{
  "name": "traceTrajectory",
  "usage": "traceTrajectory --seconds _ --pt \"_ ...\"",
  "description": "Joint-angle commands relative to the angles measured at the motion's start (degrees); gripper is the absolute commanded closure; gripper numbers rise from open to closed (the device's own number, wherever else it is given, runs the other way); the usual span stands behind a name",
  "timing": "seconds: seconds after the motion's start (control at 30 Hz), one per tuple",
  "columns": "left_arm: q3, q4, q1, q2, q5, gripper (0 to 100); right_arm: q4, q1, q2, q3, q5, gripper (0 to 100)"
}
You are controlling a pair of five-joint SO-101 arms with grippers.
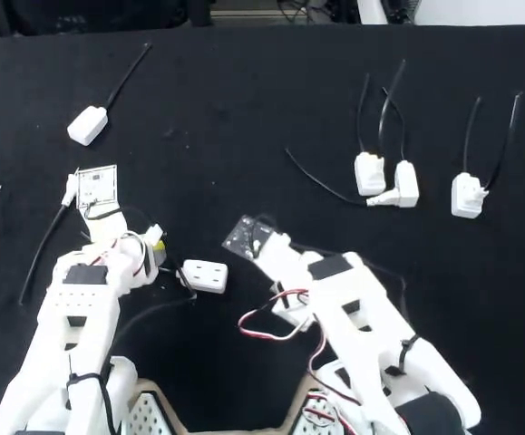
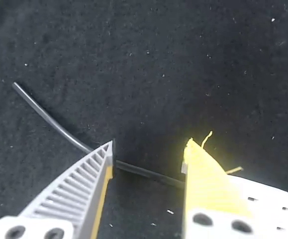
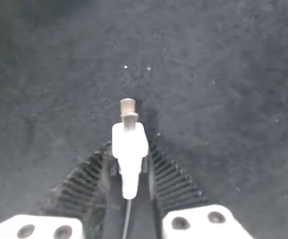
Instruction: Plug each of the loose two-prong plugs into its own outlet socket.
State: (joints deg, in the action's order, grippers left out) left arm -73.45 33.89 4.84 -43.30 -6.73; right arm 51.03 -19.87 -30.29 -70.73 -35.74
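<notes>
Plug (image 3: pixel 129 139) clamped in my right pincer (image 3: pixel 129 148), prongs out for insertion | left pincer (image 2: pixel 148 149) apart, straddling cord (image 2: pixel 59 124) on bench (image 2: pixel 183 50), I'd say to grab it

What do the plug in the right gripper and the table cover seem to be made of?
The plug looks like smooth white plastic with a slight sheen; its prongs look like dull metal. The table cover seems black felt-like cloth: matte, with lint specks.

Prob. robotics lab: black-cloth table (image 1: pixel 235 100) w/ bare servo wires (image 1: pixel 260 332)
</notes>
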Motion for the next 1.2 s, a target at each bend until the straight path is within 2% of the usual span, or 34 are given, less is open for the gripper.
traceTrajectory --seconds 0.0,0.13,0.2,0.37,0.47,0.67,0.8,0.93,1.1,1.17 --pt "1.0 -0.6 0.2 -0.3 -0.2 78 2.2 1.6 -4.5 0.2 -0.4 98.8" --pt "1.0 -0.4 0.2 -0.3 -0.2 78 7.0 3.9 -13.4 3.2 -0.1 98.8" --pt "1.5 0.1 0.7 -0.3 -0.2 78 6.1 1.3 -17.0 3.8 1.4 98.8" --pt "6.9 7.6 4.5 -0.4 -0.5 78 -3.6 -11.9 -17.4 2.4 9.0 98.8" --pt "7.7 8.9 7.0 -0.4 -0.7 78 -8.7 -17.6 -15.3 3.8 13.6 98.8" --pt "8.1 8.6 10.1 -1.2 -3.4 78 -19.5 -20.4 -8.1 6.9 23.6 98.8" --pt "4.9 8.6 9.4 -9.7 -3.3 78 -27.2 -20.7 -3.2 6.5 27.9 98.8" --pt "-1.3 9.1 7.0 -23.9 -3.0 78 -29.1 -20.7 -1.2 6.4 32.3 98.8" --pt "-6.2 11.3 0.9 -37.9 -2.0 78 -29.4 -23.0 -1.0 5.5 33.6 98.8" --pt "-7.3 13.2 -0.9 -42.3 -2.0 78 -32.6 -24.9 -1.1 3.6 33.6 98.8"
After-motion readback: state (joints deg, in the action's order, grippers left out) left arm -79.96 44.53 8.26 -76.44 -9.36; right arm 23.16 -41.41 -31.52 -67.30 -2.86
